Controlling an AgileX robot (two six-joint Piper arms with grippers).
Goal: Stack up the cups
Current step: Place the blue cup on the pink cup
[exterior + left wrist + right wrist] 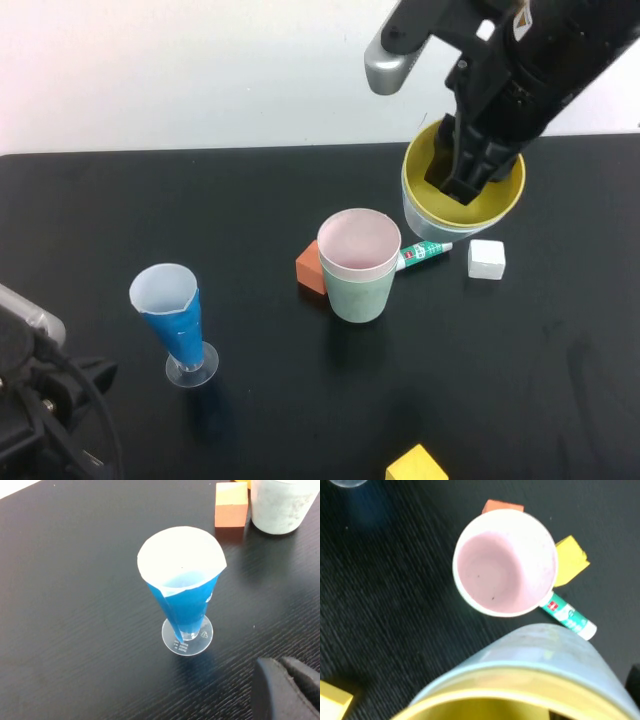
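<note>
Done: pink cup (358, 240) nests in green cup (360, 292); yellow cup (463, 180) in light blue cup (425, 222).
Left: join both pairs.
Right claw (462, 172): near far right edge, pinching yellow cup's rim.
Left claw (287, 687): near left corner, pressed together.

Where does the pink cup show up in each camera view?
High view: pink cup sits mid-table, nested in the green cup.
Left wrist view: only the pale green cup shows, top right; pink hidden.
Right wrist view: pink cup upper middle, seen from above.
Shared landmark: orange block beside the stack.
</note>
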